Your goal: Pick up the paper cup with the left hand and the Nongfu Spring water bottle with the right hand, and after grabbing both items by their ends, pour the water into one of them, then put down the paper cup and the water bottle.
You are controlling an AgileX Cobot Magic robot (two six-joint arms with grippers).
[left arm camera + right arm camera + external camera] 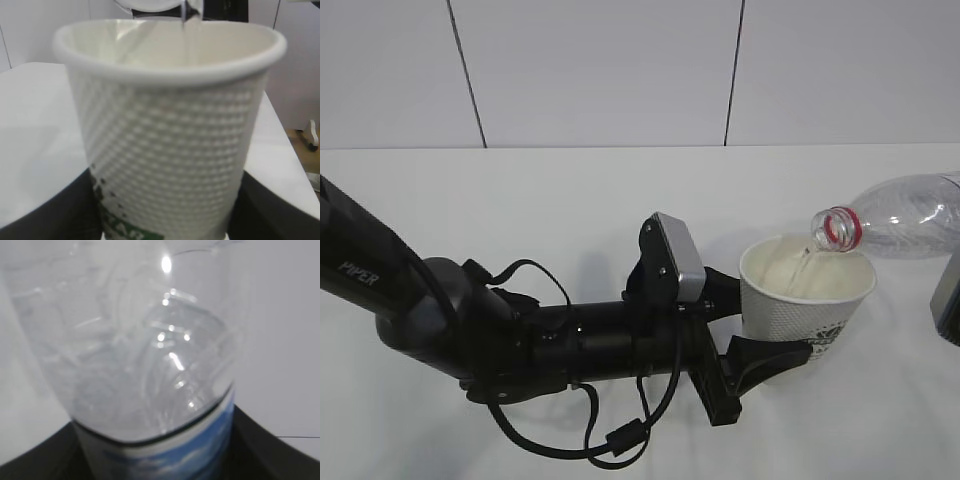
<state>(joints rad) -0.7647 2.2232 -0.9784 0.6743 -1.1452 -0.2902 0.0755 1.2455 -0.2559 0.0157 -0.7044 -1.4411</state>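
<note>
Pouring into the paper cup [807, 288], a thin stream of water falls from the tilted Nongfu Spring water bottle [900, 217], uncapped. The left gripper [752, 322] clasps the cup above the table [570, 200]; the right gripper [165, 460] clasps the bottle's labelled end.

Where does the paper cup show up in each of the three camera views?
Exterior view: the paper cup sits right of centre, held by the left tool, under the bottle mouth.
Left wrist view: it fills the frame, seen from the side.
Right wrist view: not in it; only the water bottle shows.
Shared landmark: the white table.
</note>
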